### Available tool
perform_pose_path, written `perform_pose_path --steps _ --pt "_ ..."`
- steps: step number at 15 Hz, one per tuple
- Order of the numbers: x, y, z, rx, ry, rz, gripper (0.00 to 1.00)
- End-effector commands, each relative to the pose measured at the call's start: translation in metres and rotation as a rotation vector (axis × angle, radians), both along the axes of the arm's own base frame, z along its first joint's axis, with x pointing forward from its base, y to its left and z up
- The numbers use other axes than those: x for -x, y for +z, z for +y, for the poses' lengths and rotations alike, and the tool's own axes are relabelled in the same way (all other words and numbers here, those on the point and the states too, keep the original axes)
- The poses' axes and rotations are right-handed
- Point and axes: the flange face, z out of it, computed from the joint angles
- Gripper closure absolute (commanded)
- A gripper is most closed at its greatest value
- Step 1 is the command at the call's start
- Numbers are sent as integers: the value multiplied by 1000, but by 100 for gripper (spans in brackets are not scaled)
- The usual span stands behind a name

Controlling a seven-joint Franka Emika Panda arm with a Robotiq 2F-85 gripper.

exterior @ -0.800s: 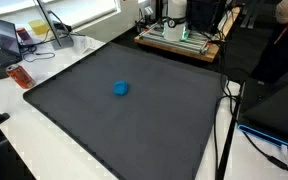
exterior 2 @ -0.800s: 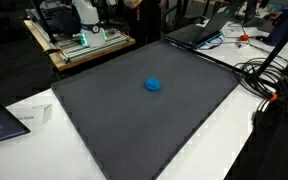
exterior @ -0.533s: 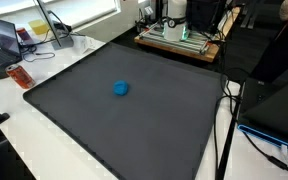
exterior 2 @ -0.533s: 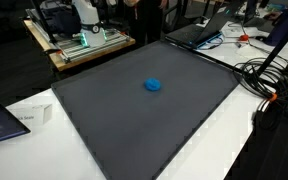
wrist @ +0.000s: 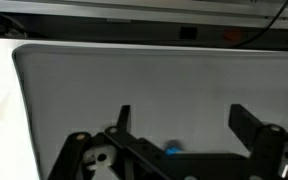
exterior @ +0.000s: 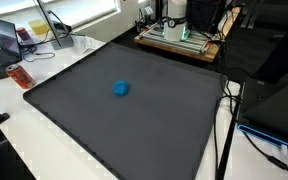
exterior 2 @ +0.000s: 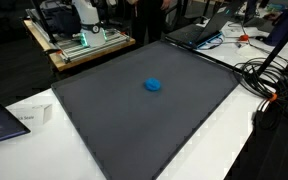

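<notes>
In an exterior view, the small blue object (exterior: 120,88) is lying alone near the middle of the dark mat (exterior: 154,125), which is covering most of the white desk (exterior: 29,120). It is looking rounded and low, like a soft lump, bright blue against the grey, and nothing is touching it. A laptop (exterior: 6,38) is standing well apart, at the far corner. The end effector is not showing here. In an exterior view from another place, the blue object (exterior 2: 153,85) is again sitting near the centre of the mat (exterior 2: 124,125), with bare mat all around it, and loose cables (exterior 2: 259,75) are lying on the desk (exterior 2: 219,135) beyond the mat's edge. In the wrist view, the end effector (wrist: 182,115) is hanging above the mat (wrist: 134,75) with its two fingers (wrist: 246,120) spread wide and holding nothing. Only a small part of the blue object (wrist: 171,151) is peeking out low in the picture, roughly between them. In my judgement, anyone steering here is doing best by keeping this little thing centred between the fingers, coming down straight and slowly, and stopping just above the mat, because so low a shape is giving little side to grip and may slide away.
</notes>
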Motion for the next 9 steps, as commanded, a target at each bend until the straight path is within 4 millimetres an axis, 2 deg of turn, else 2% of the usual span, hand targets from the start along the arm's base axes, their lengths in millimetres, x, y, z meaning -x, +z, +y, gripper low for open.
perform_pose_path --steps 1,3,9 --pt "-6 5 6 6 9 -14 0" --pt "-19 15 29 4 73 -25 0" --pt "-60 45 117 43 245 -72 0"
